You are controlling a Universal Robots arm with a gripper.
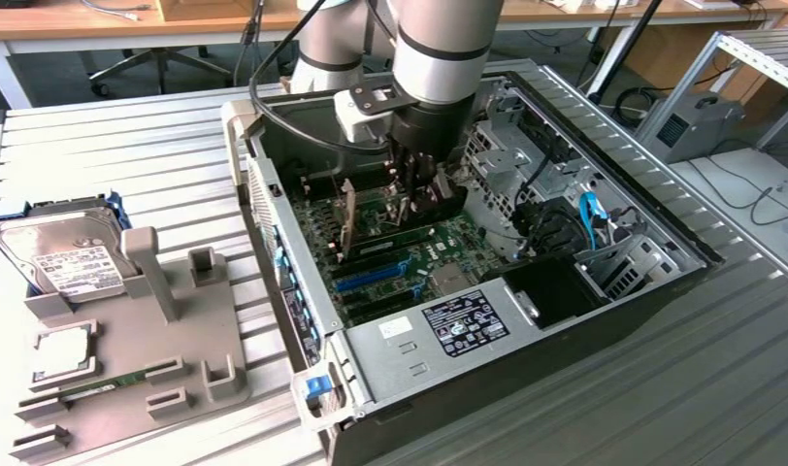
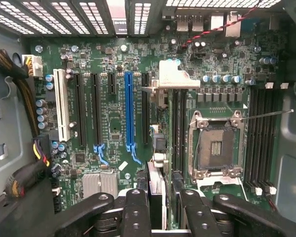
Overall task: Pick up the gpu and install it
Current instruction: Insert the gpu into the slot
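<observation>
Inside the open computer case (image 1: 653,228), at about the centre of the exterior view, the gripper (image 1: 413,202) reaches down over the motherboard (image 1: 413,254). Its jaws are closed part-way on the gpu (image 1: 350,218), which stands on edge between the fingers.

In the wrist view the gripper (image 2: 160,200) pinches the gpu (image 2: 157,180), seen edge-on, and the card's metal bracket (image 2: 171,79) points at the vented rear wall. The card lies parallel to the expansion slots, between the blue PCIe slot (image 2: 129,108) and the empty CPU socket (image 2: 214,148). I cannot tell whether its lower edge touches a slot.

The power supply (image 1: 462,322) sits in the case at about five o'clock from the gripper.

On the table outside the case, towards nine o'clock in the exterior view, a grey parts fixture (image 1: 174,340) holds a hard drive (image 1: 64,260). A narrow memory stick (image 1: 103,385) lies in it at about seven o'clock.
</observation>
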